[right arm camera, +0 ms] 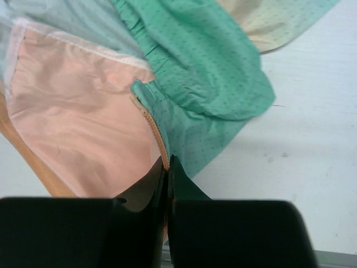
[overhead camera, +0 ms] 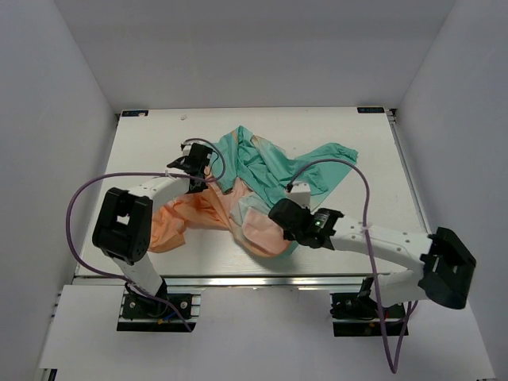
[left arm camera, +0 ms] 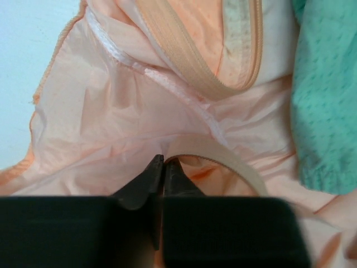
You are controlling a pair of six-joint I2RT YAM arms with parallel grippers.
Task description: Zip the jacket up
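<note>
From the top camera I count one jacket, lying crumpled in the middle of the table. Its teal part spreads toward the far and right side, and its peach part is bunched toward the near left. Two arms reach onto it: the left arm meets the cloth at its left edge, and the right arm meets it at its near right edge. Two purple cables loop beside them, one per arm.

On the left wrist camera, the left gripper has its two fingers pressed together on a tan zipper tape, nipping it right at the tips. Past the tips I see another tan zipper tape running diagonally across the cloth, and a teal sleeve cuff at the right.

On the right wrist camera, the right gripper is pinched shut on the jacket's edge. One orange zipper strip runs down along the seam between peach and teal and goes in between the fingertips. Bare table shows to the right of the teal cloth.
</note>
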